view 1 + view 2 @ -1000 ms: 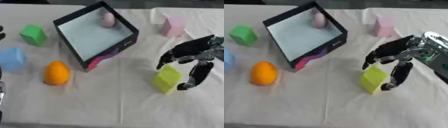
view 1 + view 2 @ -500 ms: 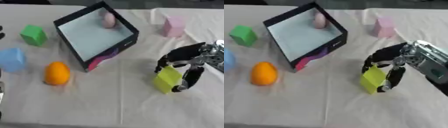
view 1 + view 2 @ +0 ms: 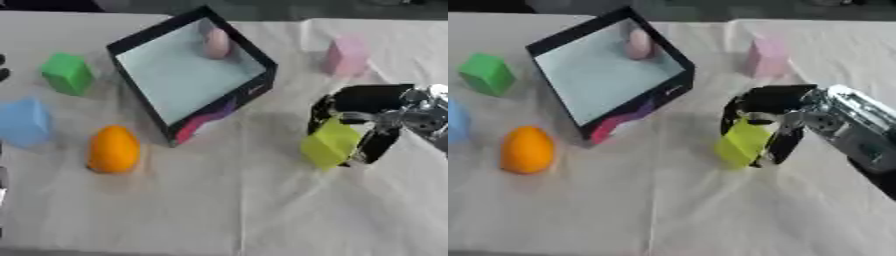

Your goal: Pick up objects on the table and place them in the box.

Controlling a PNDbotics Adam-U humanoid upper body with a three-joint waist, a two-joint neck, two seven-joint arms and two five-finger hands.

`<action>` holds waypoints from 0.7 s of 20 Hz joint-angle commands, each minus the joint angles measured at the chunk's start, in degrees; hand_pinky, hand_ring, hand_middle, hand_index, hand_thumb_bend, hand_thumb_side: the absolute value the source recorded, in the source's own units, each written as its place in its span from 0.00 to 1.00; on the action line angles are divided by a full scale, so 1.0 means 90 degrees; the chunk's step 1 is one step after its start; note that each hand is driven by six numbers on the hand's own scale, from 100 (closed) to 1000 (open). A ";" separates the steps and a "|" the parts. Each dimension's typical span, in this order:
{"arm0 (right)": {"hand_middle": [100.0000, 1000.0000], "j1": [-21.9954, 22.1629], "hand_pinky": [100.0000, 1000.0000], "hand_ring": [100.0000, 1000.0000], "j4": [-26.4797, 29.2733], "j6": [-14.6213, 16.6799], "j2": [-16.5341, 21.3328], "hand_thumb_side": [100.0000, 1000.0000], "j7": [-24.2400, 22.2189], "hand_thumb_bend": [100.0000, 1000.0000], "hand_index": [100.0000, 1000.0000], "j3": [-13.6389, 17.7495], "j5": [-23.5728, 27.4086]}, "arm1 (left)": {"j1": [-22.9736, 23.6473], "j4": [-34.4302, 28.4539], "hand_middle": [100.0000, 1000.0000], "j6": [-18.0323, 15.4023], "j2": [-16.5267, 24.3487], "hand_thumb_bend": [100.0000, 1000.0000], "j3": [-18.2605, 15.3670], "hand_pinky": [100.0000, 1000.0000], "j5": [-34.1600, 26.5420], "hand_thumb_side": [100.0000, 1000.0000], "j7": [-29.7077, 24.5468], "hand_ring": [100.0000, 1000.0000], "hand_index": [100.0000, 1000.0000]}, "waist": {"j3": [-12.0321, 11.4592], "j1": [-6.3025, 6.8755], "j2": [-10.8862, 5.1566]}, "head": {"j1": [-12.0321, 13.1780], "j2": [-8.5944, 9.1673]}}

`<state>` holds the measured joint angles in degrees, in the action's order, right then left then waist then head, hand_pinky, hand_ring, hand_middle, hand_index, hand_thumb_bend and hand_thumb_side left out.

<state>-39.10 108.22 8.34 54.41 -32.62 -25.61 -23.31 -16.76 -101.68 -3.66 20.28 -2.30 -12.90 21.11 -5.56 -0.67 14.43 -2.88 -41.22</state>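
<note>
Right of the box (image 3: 188,75), my right hand (image 3: 785,117) has now closed around the yellow-green block (image 3: 331,143), so lifting can begin.

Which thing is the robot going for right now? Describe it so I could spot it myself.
Start at the black box in the middle of the white cloth and look to its right. There the right hand curls round a yellow-green block. It is the only yellow-green thing, nearer than the pink block.
</note>
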 commanded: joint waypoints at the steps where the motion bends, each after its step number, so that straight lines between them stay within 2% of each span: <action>1: 0.49 -0.0321 0.67 0.55 0.0635 -0.0219 0.0460 0.02 -0.0356 0.26 0.61 0.0483 0.0496 | -0.0061 -0.0128 0.78 -0.0011 0.0144 0.06 -0.0071 0.80 -0.0021 0.69 0.0023 0.76 0.78 | 0.0004 -0.0065 -0.0114 | 0.0025 0.0035; 2: 0.50 -0.0488 0.67 0.56 0.0672 -0.0256 0.0465 0.03 -0.0496 0.27 0.61 0.0526 0.0594 | -0.0061 -0.0129 0.78 -0.0013 0.0146 0.06 -0.0072 0.80 -0.0023 0.69 0.0022 0.76 0.78 | 0.0003 -0.0072 -0.0124 | 0.0022 0.0029; 3: 0.50 -0.0640 0.68 0.56 0.0691 -0.0300 0.0443 0.14 -0.0613 0.06 0.61 0.0544 0.0666 | -0.0060 -0.0129 0.78 -0.0015 0.0149 0.06 -0.0074 0.80 -0.0023 0.69 0.0024 0.76 0.78 | 0.0005 -0.0076 -0.0132 | 0.0021 0.0023; 4: 0.50 -0.0824 0.68 0.56 0.0691 -0.0356 0.0382 0.03 -0.0729 0.27 0.62 0.0537 0.0715 | -0.0061 -0.0128 0.78 -0.0015 0.0147 0.07 -0.0075 0.80 -0.0023 0.69 0.0026 0.76 0.78 | 0.0000 -0.0079 -0.0141 | 0.0015 0.0019; 9: 0.52 -0.1862 0.70 0.58 0.0078 -0.0526 -0.0359 0.03 -0.1311 0.25 0.64 0.0258 0.0711 | -0.0053 -0.0123 0.78 -0.0020 0.0130 0.07 -0.0075 0.80 -0.0029 0.69 0.0024 0.76 0.78 | 0.0004 -0.0074 -0.0176 | -0.0020 -0.0016; 11: 0.53 -0.2288 0.70 0.59 -0.0510 -0.0479 -0.0810 0.04 -0.1511 0.26 0.64 0.0069 0.0507 | -0.0065 -0.0123 0.78 -0.0023 0.0112 0.07 -0.0074 0.80 -0.0040 0.69 0.0030 0.76 0.79 | -0.0014 -0.0069 -0.0190 | -0.0051 -0.0026; 12: 0.53 -0.2476 0.72 0.60 -0.0841 -0.0419 -0.1030 0.08 -0.1575 0.28 0.65 -0.0026 0.0342 | -0.0075 -0.0125 0.78 -0.0026 0.0103 0.07 -0.0075 0.80 -0.0047 0.69 0.0037 0.76 0.79 | -0.0031 -0.0070 -0.0197 | -0.0076 -0.0032; 14: 0.54 -0.2819 0.73 0.61 -0.1584 -0.0223 -0.1503 0.12 -0.1630 0.31 0.66 -0.0221 -0.0136 | -0.0097 -0.0124 0.78 -0.0029 0.0088 0.07 -0.0069 0.80 -0.0061 0.69 0.0051 0.76 0.79 | -0.0066 -0.0074 -0.0204 | -0.0110 -0.0029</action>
<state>-63.07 97.15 5.59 42.41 -46.72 -27.23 -22.50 -16.79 -101.78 -3.84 20.25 -2.32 -13.24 21.36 -6.16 -0.72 14.36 -3.61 -41.31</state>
